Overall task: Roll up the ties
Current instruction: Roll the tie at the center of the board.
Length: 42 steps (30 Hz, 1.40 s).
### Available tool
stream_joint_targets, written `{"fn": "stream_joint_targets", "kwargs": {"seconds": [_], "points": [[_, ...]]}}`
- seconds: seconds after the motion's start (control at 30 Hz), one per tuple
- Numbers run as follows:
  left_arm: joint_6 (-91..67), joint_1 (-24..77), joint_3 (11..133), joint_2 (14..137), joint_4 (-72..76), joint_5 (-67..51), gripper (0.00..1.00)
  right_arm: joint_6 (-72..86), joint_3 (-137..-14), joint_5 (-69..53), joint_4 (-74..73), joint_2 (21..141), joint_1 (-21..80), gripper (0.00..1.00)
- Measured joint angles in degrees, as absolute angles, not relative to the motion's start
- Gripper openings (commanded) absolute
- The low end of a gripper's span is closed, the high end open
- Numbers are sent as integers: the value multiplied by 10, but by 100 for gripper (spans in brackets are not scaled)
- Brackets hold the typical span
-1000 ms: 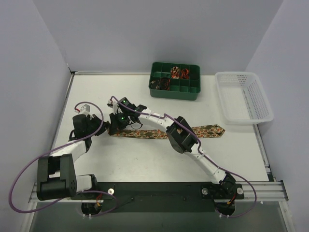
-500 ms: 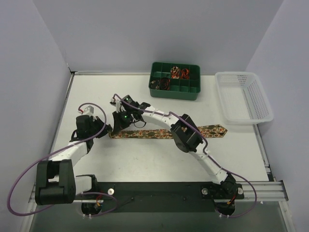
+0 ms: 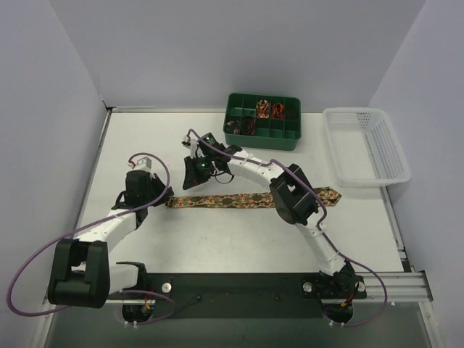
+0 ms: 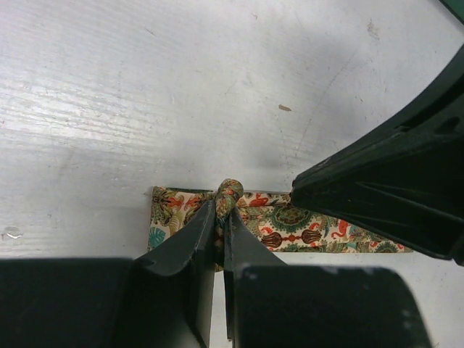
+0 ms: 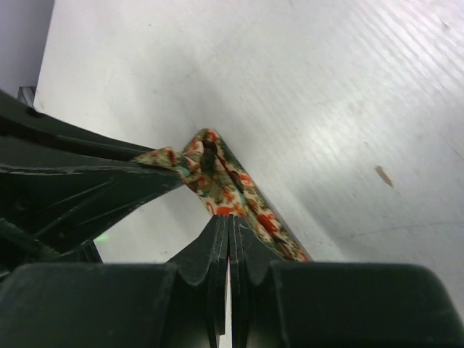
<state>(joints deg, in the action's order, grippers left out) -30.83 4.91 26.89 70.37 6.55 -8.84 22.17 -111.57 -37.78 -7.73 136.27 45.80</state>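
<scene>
— Both arms have shifted right. The left gripper (image 4: 221, 210) pinches the narrow end of the tie (image 3: 232, 200), which lies flat on the table (image 3: 217, 239).
— And the right gripper (image 5: 230, 221) hovers clenched, apparently empty. One tug might drag the tie instead of coiling it.

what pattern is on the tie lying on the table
Brown-gold tie with an ornate red and teal-green print; clearest in the left wrist view.
</scene>
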Motion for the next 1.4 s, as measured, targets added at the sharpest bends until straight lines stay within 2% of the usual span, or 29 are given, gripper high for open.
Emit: {"fn": "stream_joint_targets", "kwargs": {"seconds": [0.13,0.37,0.47,0.5,0.57,0.63,0.73,1.13,1.4], "points": [[-309,76,274,705,65,-63,1,223,-1093,-377,-79,1363,446,0],[-315,108,283,732,66,-41,9,223,-1082,-376,-80,1362,433,0],[-327,117,283,745,67,-36,26,223,-1082,-377,-80,1359,432,0],[-329,120,283,747,67,-34,41,223,-1082,-376,-80,1357,432,0],[-332,125,283,749,69,-32,56,223,-1081,-377,-80,1353,432,0],[-337,130,283,749,71,-29,67,223,-1080,-377,-80,1349,431,0],[-343,135,282,748,74,-26,74,223,-1078,-377,-80,1343,429,0],[-389,138,223,728,167,-42,73,223,-1075,-382,-80,1334,423,0],[-400,132,213,689,187,-50,80,222,-1075,-397,-81,1334,441,0]]}}
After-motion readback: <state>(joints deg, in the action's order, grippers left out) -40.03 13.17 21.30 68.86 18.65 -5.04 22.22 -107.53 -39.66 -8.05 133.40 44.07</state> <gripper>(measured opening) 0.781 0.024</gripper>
